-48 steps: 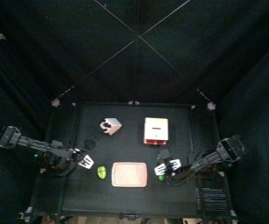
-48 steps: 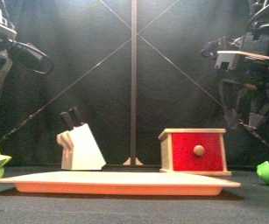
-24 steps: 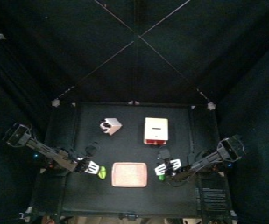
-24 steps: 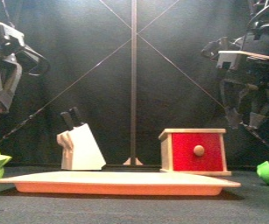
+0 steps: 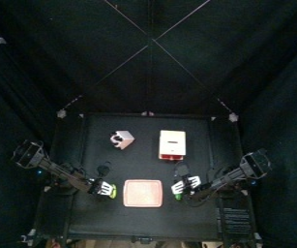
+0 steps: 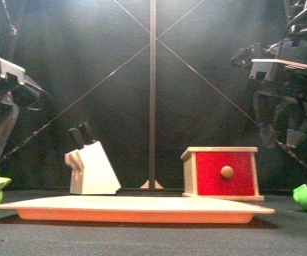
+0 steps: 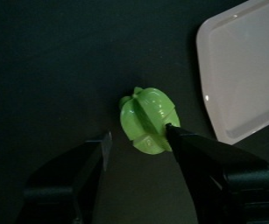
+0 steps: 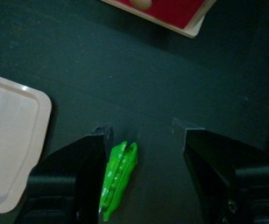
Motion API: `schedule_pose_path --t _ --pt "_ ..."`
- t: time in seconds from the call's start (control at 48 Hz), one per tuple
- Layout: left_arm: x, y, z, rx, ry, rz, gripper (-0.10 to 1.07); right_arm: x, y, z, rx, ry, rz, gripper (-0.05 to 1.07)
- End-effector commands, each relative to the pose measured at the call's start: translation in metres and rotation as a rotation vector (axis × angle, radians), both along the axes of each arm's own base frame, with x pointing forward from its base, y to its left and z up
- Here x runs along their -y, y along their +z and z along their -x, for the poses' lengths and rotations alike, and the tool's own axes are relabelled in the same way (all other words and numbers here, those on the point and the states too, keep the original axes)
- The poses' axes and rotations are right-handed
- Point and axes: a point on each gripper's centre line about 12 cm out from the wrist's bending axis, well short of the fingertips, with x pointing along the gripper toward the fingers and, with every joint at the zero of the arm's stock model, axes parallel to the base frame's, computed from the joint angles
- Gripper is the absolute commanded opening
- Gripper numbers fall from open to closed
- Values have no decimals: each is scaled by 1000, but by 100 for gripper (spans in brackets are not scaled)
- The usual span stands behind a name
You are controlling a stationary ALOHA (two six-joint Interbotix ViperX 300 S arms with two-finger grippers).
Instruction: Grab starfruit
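Yellow-green and ridged, the starfruit lies on the black table just left of the pink tray, and the left gripper hangs right above it, jaws spread wide, gripping nothing. The risk, as it looks: ribbed, rounded flanks could squirt out sideways if the jaws close off-centre, or a fingertip could clip the fruit and nudge it against the tray's edge. Across the tray, the right gripper waits open over a darker green piece. Knife block and red box stand well behind, clear of the approach.
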Motion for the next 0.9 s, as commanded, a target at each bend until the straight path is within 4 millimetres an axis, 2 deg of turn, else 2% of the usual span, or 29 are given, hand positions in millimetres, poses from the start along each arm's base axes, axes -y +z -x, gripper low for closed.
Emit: schedule_pose_path --t 0.0,0.333,0.583,0.875 --pt "2 0 -4 27 1 24 89 0 10 0 33 -3 -13 90" --pt "-4 -12 -8 62 15 71 88 0 10 0 33 -3 -13 90" --pt "-3 -13 -11 71 15 82 86 0 10 0 33 -2 -13 90" --pt "-3 -10 -12 81 8 82 71 0 9 0 31 -2 -12 90"
